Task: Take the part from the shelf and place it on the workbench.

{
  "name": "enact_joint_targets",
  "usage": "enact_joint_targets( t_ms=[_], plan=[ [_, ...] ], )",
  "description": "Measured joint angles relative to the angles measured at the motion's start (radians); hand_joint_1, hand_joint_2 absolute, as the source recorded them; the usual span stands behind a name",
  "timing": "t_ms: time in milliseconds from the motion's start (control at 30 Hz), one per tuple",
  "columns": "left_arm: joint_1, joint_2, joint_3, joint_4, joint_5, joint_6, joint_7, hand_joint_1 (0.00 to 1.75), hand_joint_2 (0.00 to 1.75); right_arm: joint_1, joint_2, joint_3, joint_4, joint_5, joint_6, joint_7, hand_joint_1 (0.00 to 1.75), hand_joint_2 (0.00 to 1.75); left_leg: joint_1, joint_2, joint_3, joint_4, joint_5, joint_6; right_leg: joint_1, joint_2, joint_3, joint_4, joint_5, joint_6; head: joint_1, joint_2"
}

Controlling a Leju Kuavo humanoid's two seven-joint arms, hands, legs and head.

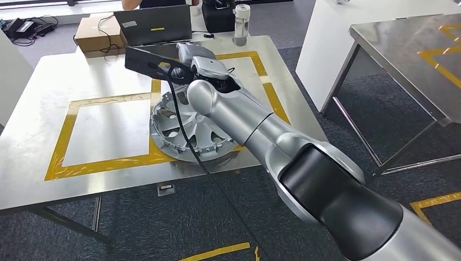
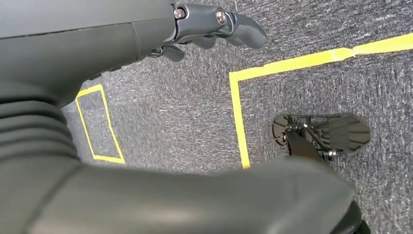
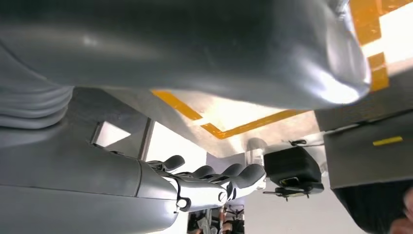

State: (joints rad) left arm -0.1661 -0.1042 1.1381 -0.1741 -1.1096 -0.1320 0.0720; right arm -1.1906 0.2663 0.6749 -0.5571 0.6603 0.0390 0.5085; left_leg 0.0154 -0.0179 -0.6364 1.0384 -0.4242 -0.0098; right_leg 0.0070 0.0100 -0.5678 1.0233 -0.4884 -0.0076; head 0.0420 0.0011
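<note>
The part, a silver spoked wheel cover [image 1: 185,130], lies flat on the steel workbench [image 1: 108,179], across the yellow tape line between two marked squares. My right arm reaches over it and hides its right side. My right hand [image 1: 191,53] hovers beyond the cover, above the table's far half. In the right wrist view the right hand [image 3: 214,178] has its fingers stretched out and apart, with nothing in them. My left hand [image 2: 214,27] hangs over the carpet, fingers loosely apart and holding nothing.
A laptop [image 1: 156,24], a cardboard box [image 1: 97,33], a clear cylinder [image 1: 241,24] and a black bag [image 1: 217,16] stand at the table's far edge, with a person behind them. A second steel table [image 1: 413,49] stands at right. Yellow tape [image 2: 237,112] marks the floor.
</note>
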Motion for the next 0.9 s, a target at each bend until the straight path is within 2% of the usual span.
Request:
enact_joint_targets(
  t_ms=[133, 200, 267, 333, 367, 400, 433, 500, 533, 567, 667, 700, 733, 767, 833, 867, 900],
  plan=[
    [0.011, 0.004, 0.003, 0.0, -0.001, 0.001, 0.016, 0.0, 0.0, 0.027, -0.019, -0.034, -0.142, -0.047, -0.059, 0.0, 0.0, 0.0, -0.008, -0.001, 0.0, 0.001, -0.001, 0.01, -0.006, 0.001, 0.001, -0.004, 0.004, 0.012, 0.0, 0.0],
    [0.015, 0.003, 0.006, 0.0, -0.002, 0.001, 0.02, 0.0, 0.0, 0.04, -0.03, -0.046, -0.223, -0.051, -0.066, 0.0, 0.0, 0.0, -0.002, 0.003, 0.005, -0.013, 0.009, 0.016, -0.007, 0.001, -0.002, 0.005, -0.005, 0.018, 0.0, 0.0],
    [0.016, 0.002, 0.007, 0.001, -0.002, 0.004, 0.021, 0.0, 0.0, 0.049, -0.041, -0.05, -0.279, -0.046, -0.068, 0.0, 0.0, 0.0, 0.004, 0.008, 0.007, -0.027, 0.018, 0.022, -0.008, 0.0, -0.03, 0.073, -0.055, 0.025, 0.004, 0.0],
    [0.017, 0.002, 0.008, 0.001, -0.003, 0.007, 0.022, 0.0, 0.0, 0.065, -0.052, -0.05, -0.319, -0.038, -0.071, 0.0, 0.0, 0.0, 0.004, 0.011, 0.004, -0.028, 0.021, 0.023, -0.013, -0.001, -0.083, 0.198, -0.121, 0.032, 0.007, 0.0],
    [0.018, 0.002, 0.008, 0.001, -0.004, 0.008, 0.023, 0.0, 0.0, 0.076, -0.056, -0.05, -0.335, -0.034, -0.074, 0.0, 0.0, 0.0, 0.005, 0.012, 0.002, -0.028, 0.023, 0.021, -0.017, -0.001, -0.103, 0.247, -0.137, 0.036, 0.007, 0.0],
    [0.019, 0.002, 0.008, 0.001, -0.007, 0.008, 0.023, 0.0, 0.0, 0.088, -0.061, -0.05, -0.35, -0.032, -0.077, 0.0, 0.0, 0.0, 0.007, 0.013, -0.002, -0.026, 0.025, 0.018, -0.021, -0.002, -0.108, 0.263, -0.134, 0.039, 0.007, 0.0],
    [0.02, 0.002, 0.008, 0.001, -0.01, 0.009, 0.024, 0.0, 0.0, 0.097, -0.066, -0.05, -0.364, -0.032, -0.08, 0.0, 0.0, 0.0, 0.01, 0.013, -0.007, -0.023, 0.027, 0.014, -0.025, -0.003, -0.095, 0.241, -0.114, 0.043, 0.007, 0.0],
    [0.02, 0.003, 0.008, 0.0, -0.015, 0.012, 0.026, 0.0, 0.0, 0.107, -0.074, -0.05, -0.397, -0.035, -0.088, 0.0, 0.0, 0.0, 0.017, 0.013, -0.02, -0.013, 0.033, 0.002, -0.033, -0.008, -0.027, 0.117, -0.061, 0.05, 0.007, 0.0],
    [0.02, 0.003, 0.008, 0.0, -0.016, 0.014, 0.026, 0.0, 0.0, 0.11, -0.077, -0.051, -0.415, -0.037, -0.092, 0.0, 0.0, 0.0, 0.018, 0.013, -0.026, -0.009, 0.036, -0.006, -0.033, -0.008, -0.001, 0.066, -0.04, 0.048, 0.008, 0.0],
    [0.02, 0.004, 0.008, -0.001, -0.017, 0.016, 0.026, 0.0, 0.0, 0.111, -0.08, -0.052, -0.431, -0.038, -0.095, 0.0, 0.0, 0.0, 0.017, 0.012, -0.029, -0.005, 0.038, -0.015, -0.032, -0.008, 0.014, 0.034, -0.031, 0.043, 0.008, 0.0],
    [0.021, 0.004, 0.008, -0.001, -0.022, 0.018, 0.026, 0.0, 0.0, 0.119, -0.087, -0.059, -0.47, -0.042, -0.098, 0.0, 0.0, 0.0, 0.018, 0.01, -0.033, -0.009, 0.054, -0.042, -0.027, -0.003, 0.004, 0.029, -0.02, 0.012, 0.009, 0.0],
    [0.022, 0.004, 0.008, -0.001, -0.023, 0.018, 0.026, 0.0, 0.0, 0.124, -0.089, -0.062, -0.484, -0.045, -0.097, 0.0, 0.0, 0.0, 0.021, 0.011, -0.039, -0.007, 0.049, -0.048, -0.026, -0.003, -0.003, 0.028, -0.012, 0.002, 0.009, 0.0],
    [0.023, 0.004, 0.008, -0.001, -0.023, 0.018, 0.026, 0.0, 0.0, 0.13, -0.091, -0.066, -0.5, -0.049, -0.097, 0.0, 0.0, 0.0, 0.022, 0.012, -0.048, 0.01, 0.027, -0.051, -0.026, -0.003, -0.011, 0.026, -0.003, -0.009, 0.009, 0.0],
    [0.024, 0.004, 0.008, -0.001, -0.024, 0.019, 0.026, 0.0, 0.0, 0.136, -0.092, -0.069, -0.516, -0.053, -0.096, 0.0, 0.0, 0.0, 0.022, 0.013, -0.061, 0.047, -0.01, -0.051, -0.026, -0.004, -0.02, 0.024, 0.007, -0.017, 0.008, 0.0],
    [0.024, 0.003, 0.008, 0.0, -0.024, 0.02, 0.026, 0.0, 0.0, 0.151, -0.097, -0.076, -0.54, -0.06, -0.096, 0.0, 0.0, 0.0, 0.018, 0.014, -0.093, 0.168, -0.106, -0.048, -0.02, -0.005, -0.039, 0.024, 0.024, -0.026, 0.008, 0.0],
    [0.024, 0.003, 0.008, 0.0, -0.024, 0.02, 0.026, 0.0, 0.0, 0.16, -0.1, -0.079, -0.548, -0.062, -0.095, 0.0, 0.0, 0.0, 0.015, 0.013, -0.102, 0.224, -0.136, -0.046, -0.016, -0.005, -0.05, 0.024, 0.032, -0.029, 0.008, 0.0],
    [0.024, 0.003, 0.008, 0.0, -0.024, 0.022, 0.026, 0.0, 0.0, 0.169, -0.103, -0.082, -0.556, -0.066, -0.094, 0.0, 0.0, 0.0, 0.012, 0.013, -0.099, 0.257, -0.146, -0.043, -0.012, -0.005, -0.062, 0.024, 0.041, -0.03, 0.009, 0.0]
  ],
)
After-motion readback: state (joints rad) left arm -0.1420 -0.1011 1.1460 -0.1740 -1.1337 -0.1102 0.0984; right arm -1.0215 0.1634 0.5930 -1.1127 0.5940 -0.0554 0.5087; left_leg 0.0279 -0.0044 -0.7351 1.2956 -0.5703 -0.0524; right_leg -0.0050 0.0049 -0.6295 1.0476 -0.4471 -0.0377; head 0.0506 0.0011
